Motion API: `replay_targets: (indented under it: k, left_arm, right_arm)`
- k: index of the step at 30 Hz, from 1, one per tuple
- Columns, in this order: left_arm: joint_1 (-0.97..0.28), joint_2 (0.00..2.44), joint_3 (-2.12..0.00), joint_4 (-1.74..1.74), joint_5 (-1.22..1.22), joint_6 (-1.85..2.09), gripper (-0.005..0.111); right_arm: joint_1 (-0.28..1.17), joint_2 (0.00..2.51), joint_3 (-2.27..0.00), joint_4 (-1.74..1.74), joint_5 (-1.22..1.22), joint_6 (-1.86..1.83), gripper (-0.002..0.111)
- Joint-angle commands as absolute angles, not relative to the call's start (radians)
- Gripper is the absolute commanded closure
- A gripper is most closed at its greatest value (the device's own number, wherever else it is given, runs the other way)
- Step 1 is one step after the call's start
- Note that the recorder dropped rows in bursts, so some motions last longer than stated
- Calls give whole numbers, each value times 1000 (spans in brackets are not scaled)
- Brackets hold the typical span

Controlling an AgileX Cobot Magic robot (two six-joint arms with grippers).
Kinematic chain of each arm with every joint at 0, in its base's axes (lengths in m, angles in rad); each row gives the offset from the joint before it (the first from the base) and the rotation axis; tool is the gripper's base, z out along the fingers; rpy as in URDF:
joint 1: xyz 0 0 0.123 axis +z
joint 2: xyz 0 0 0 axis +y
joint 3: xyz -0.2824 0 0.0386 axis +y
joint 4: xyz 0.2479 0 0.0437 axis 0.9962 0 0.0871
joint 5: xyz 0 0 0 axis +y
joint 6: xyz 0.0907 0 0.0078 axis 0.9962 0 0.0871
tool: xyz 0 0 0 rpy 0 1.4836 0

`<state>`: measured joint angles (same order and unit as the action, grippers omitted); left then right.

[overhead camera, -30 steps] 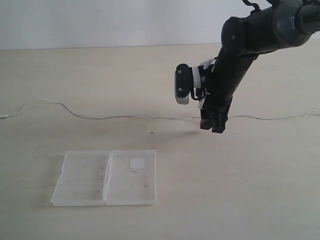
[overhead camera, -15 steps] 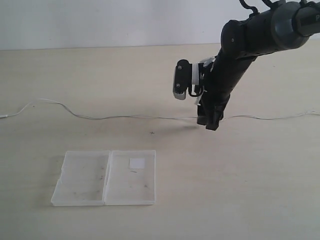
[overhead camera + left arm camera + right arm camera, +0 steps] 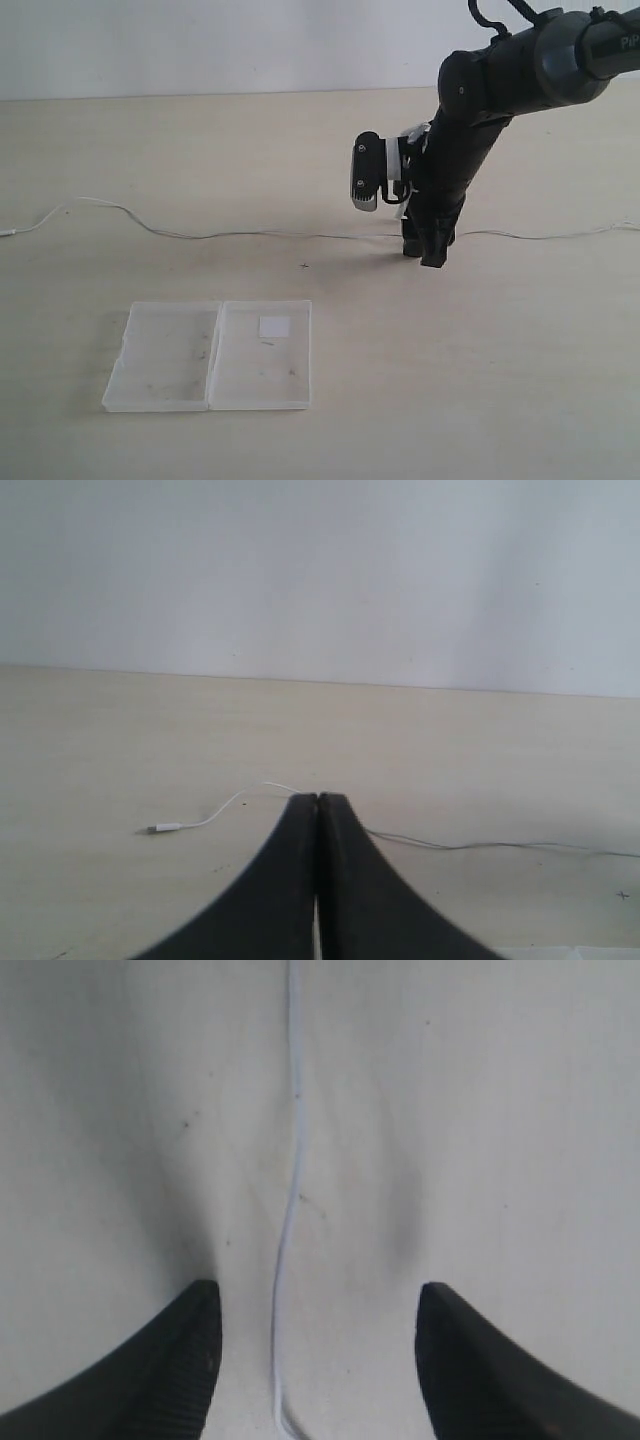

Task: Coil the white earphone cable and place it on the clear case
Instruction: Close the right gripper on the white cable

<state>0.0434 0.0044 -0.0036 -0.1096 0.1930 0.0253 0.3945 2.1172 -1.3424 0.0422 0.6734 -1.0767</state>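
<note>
Right arm's fingers (image 3: pixel 180 1360) are spread fairly wide, and nothing's gripped. In the right wrist view the white earphone cable (image 3: pixel 290 1210) runs straight through the gap between them, closer to one finger than the other but not touching either. From the exterior view those fingers (image 3: pixel 432 252) point down, right on the line of the cable. The tips are very close to the worktop (image 3: pixel 500 380), but I honestly can't tell if they're touching it. The black arm (image 3: pixel 500 80) comes in from the top right, with a little grey and white camera unit (image 3: pixel 365 175) hanging off its side.

Left arm's fingers (image 3: pixel 303 825) are pressed flat together with nothing between them. Past them the wrist view shows a bit of the cable (image 3: pixel 440 844) and its plug end (image 3: pixel 165 828) lying on the worktop, with a plain pale wall (image 3: pixel 320 580) behind.

The cable (image 3: pixel 250 235) itself isn't coiled at all. It's laid out in one long, slightly wavy line across the worktop, from the left edge of the exterior view through to the right edge.

The clear case (image 3: pixel 165 360) lies open and flat, both halves side by side. It's nearer the camera and off to the left, well apart from the cable and from the right arm's fingers. The small white sticker (image 3: pixel 273 326) is in the right half. Nothing's sitting on the case.
</note>
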Motion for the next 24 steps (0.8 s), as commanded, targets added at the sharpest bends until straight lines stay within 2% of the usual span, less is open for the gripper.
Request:
replay_targets:
  k: [1,20,24]
  left_arm:
    - [39,0,0,-108,186,24,107]
    - [39,0,0,-108,186,24,107]
    - [39,0,0,-108,186,24,107]
  right_arm:
    - [395,2129,-1345,25,671,-1077,52]
    - [395,2129,-1345,33,611,-1098,56]
    - [395,2129,-1345,33,611,-1109,60]
